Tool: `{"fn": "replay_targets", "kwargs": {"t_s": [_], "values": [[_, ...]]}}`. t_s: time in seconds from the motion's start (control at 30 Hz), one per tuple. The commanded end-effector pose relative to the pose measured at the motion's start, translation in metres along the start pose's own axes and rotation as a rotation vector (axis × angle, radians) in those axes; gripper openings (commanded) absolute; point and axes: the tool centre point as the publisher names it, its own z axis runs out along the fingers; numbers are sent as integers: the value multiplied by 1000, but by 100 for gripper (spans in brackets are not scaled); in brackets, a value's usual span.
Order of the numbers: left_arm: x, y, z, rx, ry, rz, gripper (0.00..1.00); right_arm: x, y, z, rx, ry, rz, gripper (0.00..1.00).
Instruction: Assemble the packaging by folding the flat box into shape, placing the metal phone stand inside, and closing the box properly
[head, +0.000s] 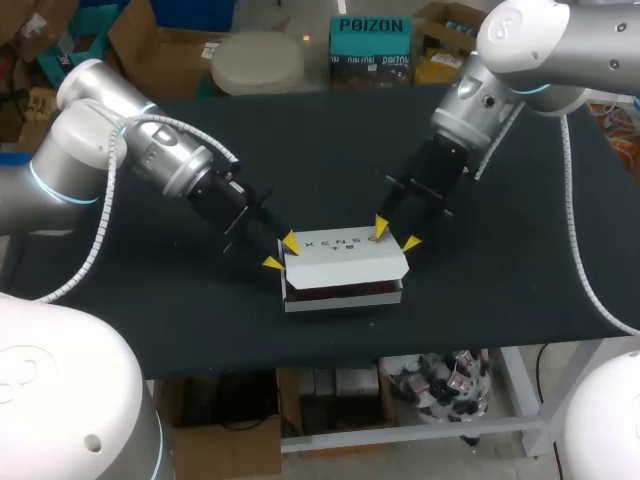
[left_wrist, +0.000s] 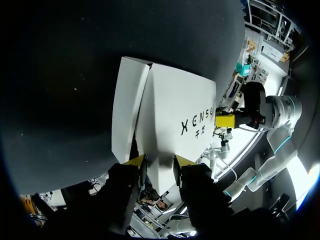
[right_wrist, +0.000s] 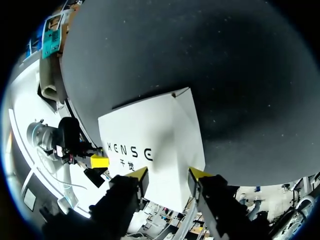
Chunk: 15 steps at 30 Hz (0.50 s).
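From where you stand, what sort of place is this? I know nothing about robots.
Probably a robotics lab or test bench, not a home or a shop. Two machine-driven grippers, the left tool and the right tool, meet at one white box on a black-covered table, with no human hands involved.

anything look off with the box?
The white box is not fully shut: in the head view a dark gap runs along its front edge between top and base, so the top sits slightly propped. Nothing looks spilled or damaged.
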Motion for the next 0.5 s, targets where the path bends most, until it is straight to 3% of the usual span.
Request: {"fn": "replay_targets", "kwargs": {"t_s": [0.03, 0.5], "values": [[5, 1, 1, -3, -11, -2, 35, 4, -1, -2, -2, -1, 0, 53], [7, 1, 1, -17, -20, -14, 31, 7, 1, -7, 0, 26, 21, 53]]}}
